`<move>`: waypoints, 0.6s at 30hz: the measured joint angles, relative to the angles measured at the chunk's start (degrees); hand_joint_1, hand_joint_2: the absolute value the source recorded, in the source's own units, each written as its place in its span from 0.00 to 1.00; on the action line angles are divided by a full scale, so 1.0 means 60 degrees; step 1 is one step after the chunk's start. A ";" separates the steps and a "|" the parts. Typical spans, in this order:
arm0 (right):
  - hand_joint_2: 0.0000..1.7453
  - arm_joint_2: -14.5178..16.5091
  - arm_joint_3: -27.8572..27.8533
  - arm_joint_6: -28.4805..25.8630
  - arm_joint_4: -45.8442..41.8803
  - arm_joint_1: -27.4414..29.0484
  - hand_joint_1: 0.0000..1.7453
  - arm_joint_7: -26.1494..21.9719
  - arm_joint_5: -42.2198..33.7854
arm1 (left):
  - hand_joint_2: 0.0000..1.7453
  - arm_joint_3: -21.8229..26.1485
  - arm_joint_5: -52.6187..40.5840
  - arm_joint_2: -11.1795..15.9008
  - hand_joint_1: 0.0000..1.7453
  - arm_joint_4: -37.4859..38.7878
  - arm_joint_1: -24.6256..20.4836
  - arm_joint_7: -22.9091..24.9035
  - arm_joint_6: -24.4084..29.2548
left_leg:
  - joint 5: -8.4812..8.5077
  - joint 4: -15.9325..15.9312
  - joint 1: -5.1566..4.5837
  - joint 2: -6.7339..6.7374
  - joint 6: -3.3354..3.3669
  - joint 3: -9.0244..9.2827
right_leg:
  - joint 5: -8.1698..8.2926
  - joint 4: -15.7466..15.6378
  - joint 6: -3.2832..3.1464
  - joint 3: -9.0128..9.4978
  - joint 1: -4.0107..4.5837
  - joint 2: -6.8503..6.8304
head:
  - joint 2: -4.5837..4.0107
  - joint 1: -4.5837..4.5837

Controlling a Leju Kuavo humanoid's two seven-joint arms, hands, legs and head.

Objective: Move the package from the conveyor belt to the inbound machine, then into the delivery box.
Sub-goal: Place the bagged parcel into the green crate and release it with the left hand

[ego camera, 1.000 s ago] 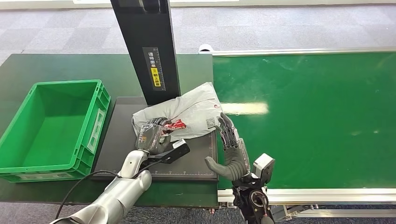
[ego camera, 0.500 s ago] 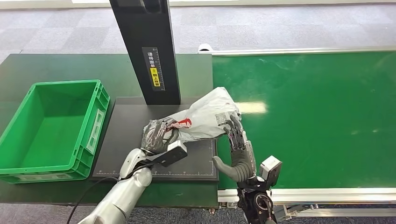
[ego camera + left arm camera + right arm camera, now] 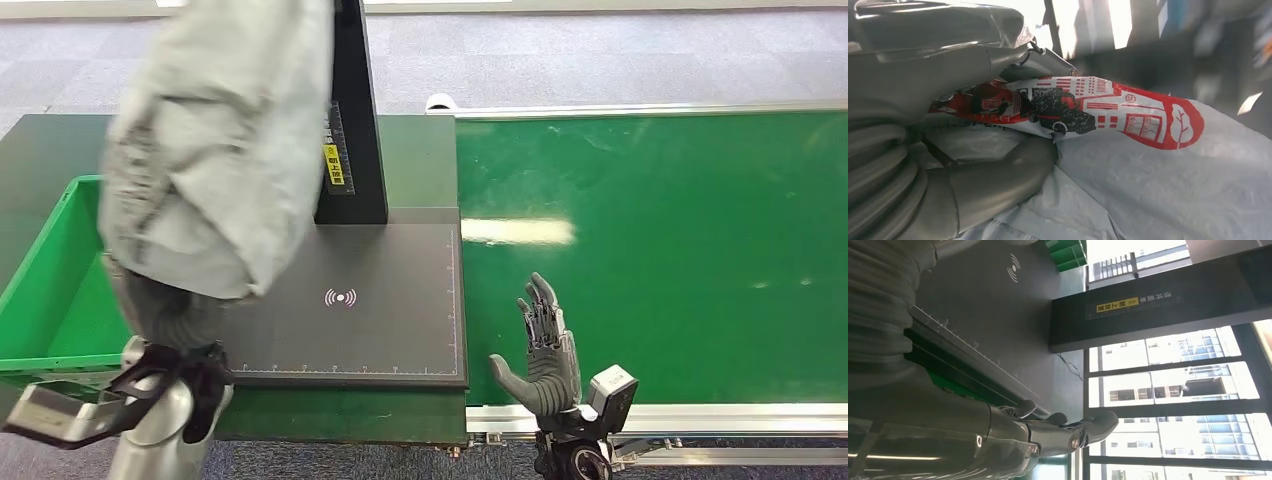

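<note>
My left hand (image 3: 165, 315) holds the grey plastic package (image 3: 215, 140) lifted high, close to the head camera, above the near right corner of the green delivery box (image 3: 50, 310). In the left wrist view the hand (image 3: 938, 165) grips the package (image 3: 1158, 185) at its red and white printed end. The black inbound machine plate (image 3: 380, 300) with its white scan mark lies bare. My right hand (image 3: 543, 345) stands open and upright over the near edge of the green conveyor belt (image 3: 660, 250), holding nothing; the right wrist view shows its fingers (image 3: 1048, 432) spread.
The machine's black post (image 3: 352, 120) with a yellow label rises behind the plate. The lifted package hides much of the box and the dark table (image 3: 60, 145) to the left. A silver rail (image 3: 700, 418) edges the belt near me.
My left hand has lifted the package off the machine plate and swung it up and left over the box. My right hand has drawn back toward me from the package.
</note>
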 joint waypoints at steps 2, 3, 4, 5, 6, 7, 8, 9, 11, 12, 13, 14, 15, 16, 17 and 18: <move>1.00 0.0016 -0.0032 -0.0038 -0.0003 0.0001 0.00 0.0001 0.0056 | 1.00 0.0944 -0.0286 0.0027 1.00 -0.0098 -0.0166 0.0001 0.0544 | 0.0004 0.0000 0.0000 0.0001 -0.0001 0.0008 | 0.0001 0.0000 -0.0001 0.0002 0.0000 0.0000 | 0.0000 -0.0001; 1.00 0.0025 -0.0043 -0.0075 -0.0003 0.0001 0.00 0.0001 0.0068 | 1.00 0.1438 -0.0451 0.0091 1.00 0.0125 -0.0363 0.0003 0.0802 | 0.0010 0.0000 0.0000 -0.0002 -0.0002 0.0010 | 0.0002 0.0000 -0.0002 0.0003 0.0000 -0.0002 | 0.0000 -0.0001; 1.00 0.0035 -0.0053 -0.0111 -0.0003 0.0001 0.00 0.0001 0.0074 | 1.00 0.1949 -0.0596 0.0210 1.00 0.0547 -0.0645 0.0008 0.0997 | 0.0017 0.0000 0.0001 -0.0004 -0.0003 0.0010 | 0.0005 0.0000 -0.0004 0.0004 0.0001 -0.0005 | 0.0000 0.0001; 1.00 0.0043 -0.0060 -0.0145 -0.0003 0.0001 0.00 0.0000 0.0075 | 1.00 0.2474 -0.0751 0.0391 1.00 0.1114 -0.1003 0.0016 0.1157 | 0.0026 0.0000 0.0003 -0.0006 -0.0008 0.0011 | 0.0010 0.0001 -0.0011 0.0004 0.0003 -0.0006 | 0.0000 0.0001; 1.00 0.0050 -0.0065 -0.0175 -0.0003 0.0003 0.00 0.0000 0.0075 | 1.00 0.3006 -0.0969 0.0618 1.00 0.1842 -0.1409 0.0030 0.1350 | 0.0033 0.0000 0.0005 0.0000 -0.0013 0.0011 | 0.0018 0.0003 -0.0022 0.0002 0.0006 -0.0004 | -0.0001 0.0000; 1.00 0.0055 -0.0069 -0.0188 -0.0003 0.0010 0.00 0.0000 0.0074 | 1.00 0.3495 -0.1238 0.0871 1.00 0.2604 -0.1817 0.0043 0.1590 | 0.0038 -0.0001 0.0009 0.0013 -0.0019 0.0012 | 0.0027 0.0007 -0.0033 -0.0002 0.0011 0.0006 | 0.0000 -0.0001; 1.00 0.0057 -0.0077 -0.0195 -0.0003 0.0023 0.00 0.0000 0.0074 | 1.00 0.3940 -0.1591 0.1148 1.00 0.3403 -0.2220 0.0059 0.1916 | 0.0042 -0.0001 0.0013 0.0030 -0.0024 0.0012 | 0.0034 0.0011 -0.0043 -0.0008 0.0016 0.0018 | 0.0001 -0.0002; 1.00 0.0058 -0.0085 -0.0194 -0.0003 0.0040 0.00 0.0000 0.0077 | 1.00 0.4327 -0.2015 0.1418 1.00 0.4230 -0.2600 0.0094 0.2316 | 0.0044 -0.0001 0.0017 0.0047 -0.0027 0.0013 | 0.0039 0.0015 -0.0049 -0.0015 0.0019 0.0032 | 0.0001 -0.0002; 1.00 0.0058 -0.0101 -0.0171 -0.0002 0.0062 0.00 0.0000 0.0094 | 1.00 0.4984 -0.2957 0.1967 1.00 0.5855 -0.3290 0.0233 0.3146 | 0.0046 -0.0001 0.0022 0.0061 -0.0030 0.0013 | 0.0040 0.0019 -0.0051 -0.0022 0.0023 0.0048 | 0.0000 -0.0001; 1.00 0.0058 -0.0105 -0.0156 -0.0001 0.0065 0.00 0.0000 0.0107 | 1.00 0.5248 -0.3435 0.2221 1.00 0.6639 -0.3579 0.0341 0.3524 | 0.0046 -0.0001 0.0022 0.0062 -0.0031 0.0013 | 0.0040 0.0020 -0.0051 -0.0024 0.0023 0.0051 | -0.0001 -0.0002; 1.00 0.0058 -0.0107 -0.0142 0.0000 0.0064 0.00 0.0000 0.0120 | 1.00 0.5481 -0.3866 0.2458 1.00 0.7380 -0.3826 0.0451 0.3848 | 0.0046 -0.0001 0.0023 0.0061 -0.0031 0.0011 | 0.0040 0.0021 -0.0051 -0.0027 0.0023 0.0051 | -0.0001 -0.0002; 1.00 0.0058 -0.0107 -0.0135 0.0002 0.0062 0.00 0.0000 0.0134 | 1.00 0.5686 -0.4240 0.2676 1.00 0.8086 -0.4032 0.0549 0.4124 | 0.0046 -0.0001 0.0023 0.0060 -0.0032 0.0008 | 0.0039 0.0021 -0.0051 -0.0028 0.0024 0.0050 | -0.0001 0.0000; 1.00 0.0058 -0.0108 -0.0132 0.0004 0.0058 0.00 0.0001 0.0148 | 1.00 0.5839 -0.4499 0.2851 1.00 0.8664 -0.4202 0.0620 0.4317 | 0.0045 -0.0001 0.0023 0.0059 -0.0032 0.0004 | 0.0038 0.0021 -0.0051 -0.0029 0.0024 0.0048 | -0.0001 0.0001; 1.00 0.0058 -0.0108 -0.0132 0.0006 0.0052 0.00 0.0001 0.0160 | 1.00 0.5957 -0.4660 0.2992 1.00 0.9146 -0.4335 0.0667 0.4440 | 0.0045 -0.0001 0.0023 0.0057 -0.0032 -0.0001 | 0.0038 0.0021 -0.0051 -0.0031 0.0023 0.0046 | -0.0001 0.0002; 1.00 0.0058 -0.0108 -0.0132 0.0009 0.0046 0.00 0.0001 0.0169 | 1.00 0.6047 -0.4760 0.3109 1.00 0.9556 -0.4442 0.0699 0.4513 | 0.0044 -0.0001 0.0022 0.0054 -0.0033 -0.0004 | 0.0037 0.0020 -0.0051 -0.0032 0.0023 0.0045 | -0.0001 0.0002; 1.00 0.0058 -0.0108 -0.0131 0.0012 0.0041 0.00 0.0001 0.0175 | 1.00 0.6122 -0.4810 0.3201 1.00 0.9900 -0.4525 0.0716 0.4547 | 0.0043 -0.0001 0.0022 0.0052 -0.0034 -0.0007 | 0.0037 0.0020 -0.0050 -0.0034 0.0022 0.0043 | -0.0001 0.0003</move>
